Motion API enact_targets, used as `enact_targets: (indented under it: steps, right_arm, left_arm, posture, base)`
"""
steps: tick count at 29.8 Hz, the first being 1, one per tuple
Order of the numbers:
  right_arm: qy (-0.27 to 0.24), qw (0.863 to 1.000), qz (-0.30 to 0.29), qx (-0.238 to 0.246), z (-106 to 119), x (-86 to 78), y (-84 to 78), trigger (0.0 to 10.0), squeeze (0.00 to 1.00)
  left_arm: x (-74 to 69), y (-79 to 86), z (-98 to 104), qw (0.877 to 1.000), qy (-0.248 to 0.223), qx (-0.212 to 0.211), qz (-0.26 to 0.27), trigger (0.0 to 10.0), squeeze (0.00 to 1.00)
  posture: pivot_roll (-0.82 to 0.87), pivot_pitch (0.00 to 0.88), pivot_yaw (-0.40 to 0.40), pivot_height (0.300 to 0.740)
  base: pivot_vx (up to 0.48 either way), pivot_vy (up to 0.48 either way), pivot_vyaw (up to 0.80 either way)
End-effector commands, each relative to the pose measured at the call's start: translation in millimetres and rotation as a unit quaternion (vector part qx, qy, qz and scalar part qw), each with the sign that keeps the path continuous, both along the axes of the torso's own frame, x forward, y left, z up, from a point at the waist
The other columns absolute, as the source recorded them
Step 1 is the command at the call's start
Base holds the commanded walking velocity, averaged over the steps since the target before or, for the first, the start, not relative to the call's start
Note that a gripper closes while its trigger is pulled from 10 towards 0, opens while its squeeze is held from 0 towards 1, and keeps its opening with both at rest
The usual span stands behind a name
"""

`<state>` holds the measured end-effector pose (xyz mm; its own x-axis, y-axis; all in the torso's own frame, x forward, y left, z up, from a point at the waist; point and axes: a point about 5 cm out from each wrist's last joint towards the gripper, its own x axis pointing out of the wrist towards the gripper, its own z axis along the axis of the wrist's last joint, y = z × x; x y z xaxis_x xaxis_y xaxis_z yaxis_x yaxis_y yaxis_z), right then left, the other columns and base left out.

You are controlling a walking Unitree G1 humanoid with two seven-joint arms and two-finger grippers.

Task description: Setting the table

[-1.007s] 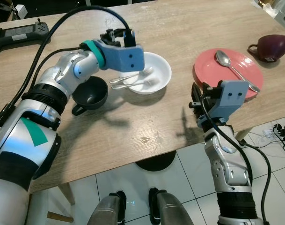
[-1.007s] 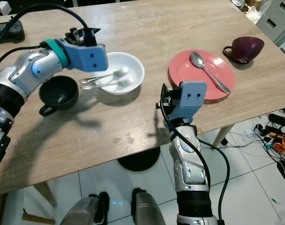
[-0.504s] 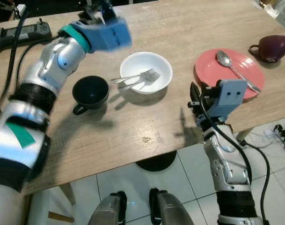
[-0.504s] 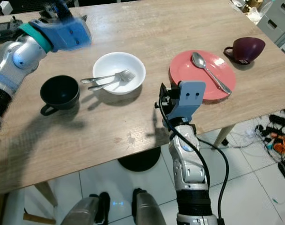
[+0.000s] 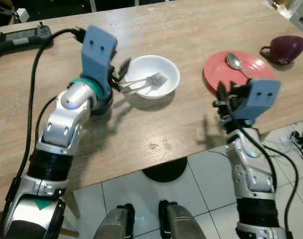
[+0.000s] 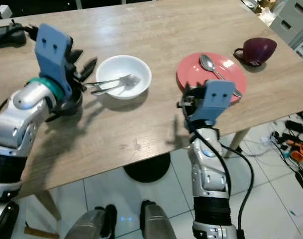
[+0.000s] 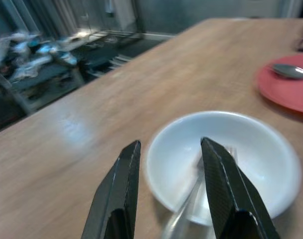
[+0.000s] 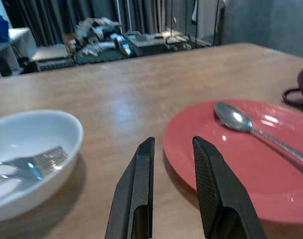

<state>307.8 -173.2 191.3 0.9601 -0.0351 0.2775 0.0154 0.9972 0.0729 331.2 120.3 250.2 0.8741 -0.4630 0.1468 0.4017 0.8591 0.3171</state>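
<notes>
A white bowl point(image 5: 156, 74) on the wooden table holds two forks point(image 5: 143, 82). My left gripper point(image 5: 120, 74) hovers at the bowl's left rim, open and empty; its fingers point(image 7: 122, 184) point across the bowl point(image 7: 251, 164). My left wrist hides most of a black cup point(image 5: 107, 101). To the right, a red plate point(image 5: 215, 74) carries a spoon point(image 5: 236, 63). My right gripper point(image 5: 222, 95) is at the plate's near rim, open with nothing between its fingers point(image 8: 141, 189).
A purple mug point(image 5: 285, 48) lies on its side at the far right beyond the plate. A black handheld controller point(image 5: 19, 37) lies at the table's back left. Tiled floor and a black round table base point(image 5: 163, 172) lie below the front edge.
My left arm has shifted slightly and turned at the wrist over the black cup, fingers now by the bowl. My right gripper has shifted slightly right, towards the plate.
</notes>
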Motion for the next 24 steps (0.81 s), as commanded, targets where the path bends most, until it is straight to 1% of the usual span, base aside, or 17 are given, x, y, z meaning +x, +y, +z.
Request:
enact_targets:
  steps: [1, 2, 3, 5, 6, 7, 8, 9, 10, 11, 13, 14, 17, 20, 24]
  right_arm:
    - [0.004, 1.0, 0.003, 0.004, -1.3, -2.0, 0.7, 10.0, 0.0]
    - [0.004, 1.0, 0.003, 0.004, -1.3, -2.0, 0.7, 10.0, 0.0]
    - [0.006, 1.0, 0.005, 0.004, -2.9, -2.7, 2.0, 10.0, 0.0]
    - [0.006, 1.0, 0.005, 0.004, -2.9, -2.7, 2.0, 10.0, 0.0]
    - [0.009, 1.0, 0.007, 0.004, -5.5, -3.7, 3.2, 10.0, 0.0]
    - [0.012, 1.0, 0.009, 0.004, -8.2, -4.5, 4.1, 10.0, 0.0]
    - [0.015, 1.0, 0.011, 0.001, -10.8, -5.1, 4.8, 10.0, 0.0]
    - [0.017, 1.0, 0.011, -0.002, -12.5, -5.4, 5.1, 10.0, 0.0]
    - [0.017, 1.0, 0.011, -0.002, -12.5, -5.4, 5.1, 10.0, 0.0]
    - [0.019, 1.0, 0.012, -0.003, -13.7, -5.5, 5.2, 10.0, 0.0]
    - [0.022, 1.0, 0.01, -0.004, -15.8, -5.3, 4.8, 10.0, 0.0]
    - [0.024, 1.0, 0.009, -0.004, -16.7, -5.2, 4.4, 10.0, 0.0]
    - [0.025, 1.0, 0.008, -0.005, -17.4, -5.1, 4.1, 10.0, 0.0]
    - [0.033, 0.999, 0.004, -0.007, -20.6, -4.2, 1.8, 10.0, 0.0]
    - [0.041, 0.999, -0.002, -0.007, -23.3, -3.5, -0.4, 10.0, 0.0]
  left_arm:
    - [-8.2, -6.0, -12.0, 1.0, 0.01, 0.012, -0.014, 10.0, 0.0]
    - [-8.2, -6.0, -12.0, 1.0, 0.01, 0.012, -0.014, 10.0, 0.0]
    - [-11.8, -6.2, -15.1, 1.0, -0.002, 0.025, -0.018, 10.0, 0.0]
    - [-11.8, -6.2, -15.1, 1.0, -0.002, 0.025, -0.018, 10.0, 0.0]
    - [-18.7, -7.0, -15.9, 0.998, -0.024, 0.051, -0.031, 10.0, 0.0]
    - [-29.3, -7.9, -14.5, 0.997, -0.02, 0.051, -0.045, 10.0, 0.0]
    - [-36.9, -6.9, -15.7, 0.998, -0.016, 0.043, -0.047, 10.0, 0.0]
    - [-41.6, -5.8, -16.4, 0.998, -0.01, 0.034, -0.045, 10.0, 0.0]
    - [-41.6, -5.8, -16.4, 0.998, -0.01, 0.034, -0.045, 10.0, 0.0]
    - [-43.2, -3.5, -19.6, 0.999, -0.009, 0.025, -0.031, 10.0, 0.0]
    - [-45.7, 0.8, -27.0, 1.0, 0.01, -0.007, 0.003, 10.0, 0.0]
    - [-47.8, 1.3, -30.9, 1.0, 0.014, -0.012, 0.012, 10.0, 0.0]
    - [-49.0, 1.6, -35.0, 0.999, 0.019, -0.018, 0.02, 10.0, 0.0]
    - [-47.7, 2.9, -45.1, 0.998, 0.025, -0.024, 0.045, 10.0, 0.0]
    - [-47.6, 2.1, -46.4, 0.998, 0.026, -0.027, 0.05, 10.0, 0.0]
  posture:
    - [-0.09, 0.138, 0.05, 0.74]
    - [-0.09, 0.138, 0.05, 0.74]
    - [-0.09, 0.139, 0.049, 0.74]
    - [-0.09, 0.139, 0.049, 0.74]
    - [-0.08, 0.139, 0.047, 0.74]
    - [-0.08, 0.14, 0.047, 0.74]
    - [-0.08, 0.14, 0.047, 0.74]
    - [-0.08, 0.14, 0.047, 0.74]
    - [-0.08, 0.14, 0.047, 0.74]
    - [-0.08, 0.141, 0.046, 0.74]
    - [-0.09, 0.141, 0.043, 0.74]
    - [-0.08, 0.141, 0.04, 0.74]
    - [-0.09, 0.141, 0.04, 0.74]
    - [-0.09, 0.138, 0.035, 0.74]
    - [-0.09, 0.137, 0.033, 0.74]
  base:
    - [0.0, 0.0, 0.0]
    - [0.0, 0.0, 0.0]
    - [0.0, 0.0, 0.0]
    - [0.0, 0.0, 0.0]
    - [0.0, 0.0, 0.0]
    - [0.0, 0.0, 0.0]
    - [0.0, 0.0, 0.0]
    - [0.0, 0.0, 0.0]
    - [0.0, 0.0, 0.0]
    - [0.0, 0.0, 0.0]
    - [0.0, 0.0, 0.0]
    - [0.0, 0.0, 0.0]
    - [0.0, 0.0, 0.0]
    - [0.0, 0.0, 0.0]
    - [0.0, 0.0, 0.0]
